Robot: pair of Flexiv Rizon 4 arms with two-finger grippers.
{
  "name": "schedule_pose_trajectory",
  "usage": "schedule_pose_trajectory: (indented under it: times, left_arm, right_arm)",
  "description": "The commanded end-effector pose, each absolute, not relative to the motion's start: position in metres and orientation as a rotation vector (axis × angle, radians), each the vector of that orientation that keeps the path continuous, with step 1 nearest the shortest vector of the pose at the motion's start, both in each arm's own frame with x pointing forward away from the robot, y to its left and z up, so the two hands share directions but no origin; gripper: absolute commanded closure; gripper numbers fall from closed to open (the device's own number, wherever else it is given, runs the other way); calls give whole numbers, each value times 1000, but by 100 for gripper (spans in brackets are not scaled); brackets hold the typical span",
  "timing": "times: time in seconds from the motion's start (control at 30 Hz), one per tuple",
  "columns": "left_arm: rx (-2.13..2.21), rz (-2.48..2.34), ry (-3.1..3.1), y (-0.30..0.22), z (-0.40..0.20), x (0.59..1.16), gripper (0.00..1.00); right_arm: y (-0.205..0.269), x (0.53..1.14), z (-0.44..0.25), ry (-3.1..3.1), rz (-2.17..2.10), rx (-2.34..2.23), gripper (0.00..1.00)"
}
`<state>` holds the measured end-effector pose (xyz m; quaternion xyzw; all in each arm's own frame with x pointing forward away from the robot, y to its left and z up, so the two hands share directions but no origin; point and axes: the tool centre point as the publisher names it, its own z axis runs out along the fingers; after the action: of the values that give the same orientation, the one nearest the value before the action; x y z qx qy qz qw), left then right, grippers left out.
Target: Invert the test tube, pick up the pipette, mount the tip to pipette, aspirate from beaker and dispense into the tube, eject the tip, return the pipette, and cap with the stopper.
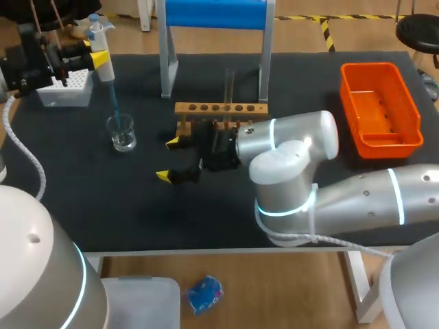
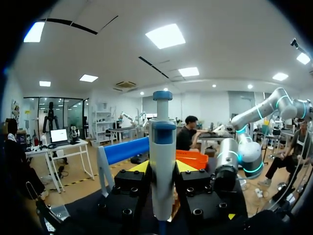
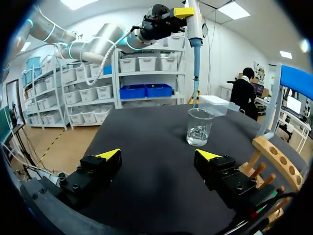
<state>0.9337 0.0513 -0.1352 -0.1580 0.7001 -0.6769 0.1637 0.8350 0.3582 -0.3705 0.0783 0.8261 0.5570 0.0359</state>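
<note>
At aspiration; left gripper (image 1: 98, 59) clenching pipette (image 1: 97, 31) above beaker (image 1: 122, 134), tip (image 1: 114, 110) not yet immersed; right gripper (image 1: 168, 159) released; dispensing, capping pending.

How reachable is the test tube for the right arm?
Likely yes: right gripper is open beside the rack, the test tube stands clear above it, left gripper holds the pipette over the beaker.
</note>
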Motion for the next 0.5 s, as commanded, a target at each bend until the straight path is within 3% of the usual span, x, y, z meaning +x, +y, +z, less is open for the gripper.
schedule_pose_trajectory:
  times: [0.03, 0.5]
  left_arm:
    - [-445, -1918, 1990, 52, -144, 944, 100]
    - [-455, -1916, 1965, 55, -161, 949, 100]
  right_arm:
    - [397, 851, -389, 2545, 1721, 245, 0]
    - [409, 883, -404, 2532, 1772, 299, 0]
